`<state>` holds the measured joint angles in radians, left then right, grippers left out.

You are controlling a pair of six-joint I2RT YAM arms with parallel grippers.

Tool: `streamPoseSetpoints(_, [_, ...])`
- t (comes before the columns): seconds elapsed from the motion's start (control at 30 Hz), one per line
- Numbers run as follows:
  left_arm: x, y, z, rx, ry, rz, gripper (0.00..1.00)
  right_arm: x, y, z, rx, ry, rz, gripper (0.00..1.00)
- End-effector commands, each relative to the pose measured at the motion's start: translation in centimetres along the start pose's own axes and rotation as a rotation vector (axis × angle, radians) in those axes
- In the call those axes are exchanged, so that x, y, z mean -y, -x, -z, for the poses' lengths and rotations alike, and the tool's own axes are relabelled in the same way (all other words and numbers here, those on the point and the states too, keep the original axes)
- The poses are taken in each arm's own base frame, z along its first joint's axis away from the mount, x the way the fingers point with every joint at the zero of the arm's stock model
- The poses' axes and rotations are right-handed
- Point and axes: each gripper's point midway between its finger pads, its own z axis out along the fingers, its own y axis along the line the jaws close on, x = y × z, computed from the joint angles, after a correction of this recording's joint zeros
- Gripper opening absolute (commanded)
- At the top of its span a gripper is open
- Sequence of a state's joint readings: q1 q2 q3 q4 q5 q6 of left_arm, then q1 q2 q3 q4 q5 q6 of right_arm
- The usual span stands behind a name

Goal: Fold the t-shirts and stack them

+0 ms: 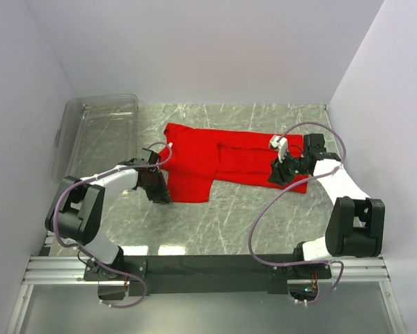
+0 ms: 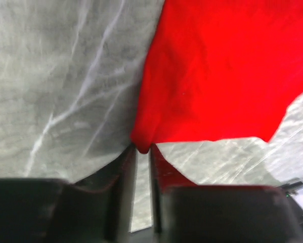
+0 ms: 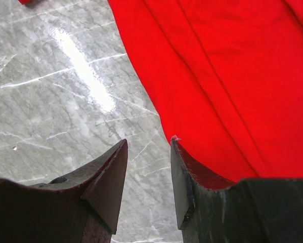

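At the near left corner of the red t-shirt (image 1: 215,156), the left gripper (image 2: 142,149) is pinched almost closed on a tip of cloth. At the shirt's right end, the right gripper (image 3: 148,144) stands agape, holding nothing, with one finger at the cloth's edge. The t-shirt lies rumpled across the marble table (image 1: 222,223). A clear bin (image 1: 69,139) sits beyond its left end.

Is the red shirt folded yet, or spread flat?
Partly folded: the bright red cloth t-shirt lies as a long band with lengthwise layers overlapping, not yet a compact square.

The t-shirt (image 1: 201,156) is matt red cloth. The table (image 1: 229,223) is glossy, smooth, marble-patterned. The bin (image 1: 97,129) is clear plastic.
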<state>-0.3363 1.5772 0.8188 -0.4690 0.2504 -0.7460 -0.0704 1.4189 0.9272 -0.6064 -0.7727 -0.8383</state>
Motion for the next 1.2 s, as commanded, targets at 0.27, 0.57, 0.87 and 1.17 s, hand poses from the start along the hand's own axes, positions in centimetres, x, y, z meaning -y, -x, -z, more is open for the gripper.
streamPoseSetpoints(0.27, [6.8, 6.9, 3.4, 0.232, -0.139, -0.079, 0.01, -0.8, 1.6, 1.0, 0.055, -0.002, 0.045, 0.46])
streamPoseSetpoints(0.57, [16.3, 14.8, 9.5, 0.334, -0.522, -0.037, 0.01, -1.1, 1.8, 1.2, 0.072, -0.003, 0.039, 0.45])
streamPoseSetpoints(0.87, [21.2, 22.0, 7.2, 0.312, -0.623, 0.039, 0.01, -0.9, 1.4, 2.0, 0.083, -0.029, 0.038, 0.45])
streamPoseSetpoints(1.17, [20.5, 25.2, 6.2, 0.350, -0.649, 0.149, 0.01, -0.9, 0.7, 2.3, 0.085, -0.042, 0.017, 0.45])
